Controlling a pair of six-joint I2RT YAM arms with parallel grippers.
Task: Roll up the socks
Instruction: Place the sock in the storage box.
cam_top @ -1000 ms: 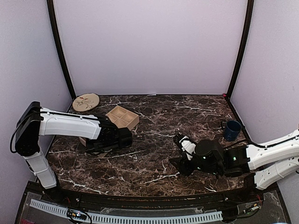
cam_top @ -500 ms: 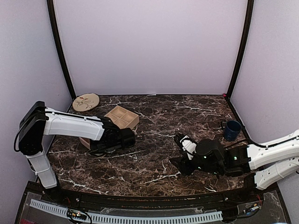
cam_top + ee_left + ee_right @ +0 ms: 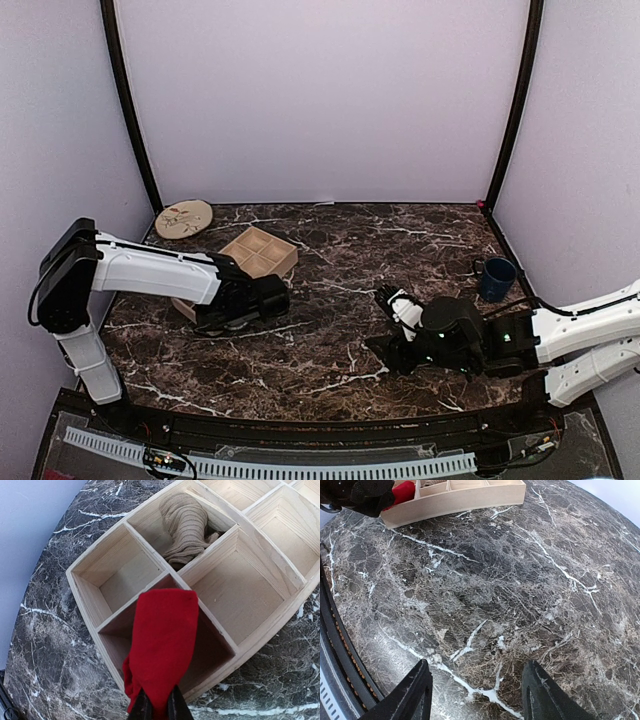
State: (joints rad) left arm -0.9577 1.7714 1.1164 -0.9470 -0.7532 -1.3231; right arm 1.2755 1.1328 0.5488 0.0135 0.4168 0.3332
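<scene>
The red sock (image 3: 162, 645) falls to the left arm, not the right. The right gripper (image 3: 477, 682) hangs low near the front of the marble table (image 3: 520, 580), its fingers spread wide and empty, well apart from the sock. Farther in, the left gripper (image 3: 159, 707) is pinched narrow on the sock's near end. From there the sock's long axis runs straight away from the fingers, across the nearest compartment of the wooden tray (image 3: 150, 549) to where the dividers cross. I cannot tell whether its far end rests on that crossing. Beyond it, the tan sock (image 3: 187, 527) lies bunched in a farther compartment. Compared with a second ago, the left wrist has slid a little rightward beside the tray, and the right arm has barely moved.
</scene>
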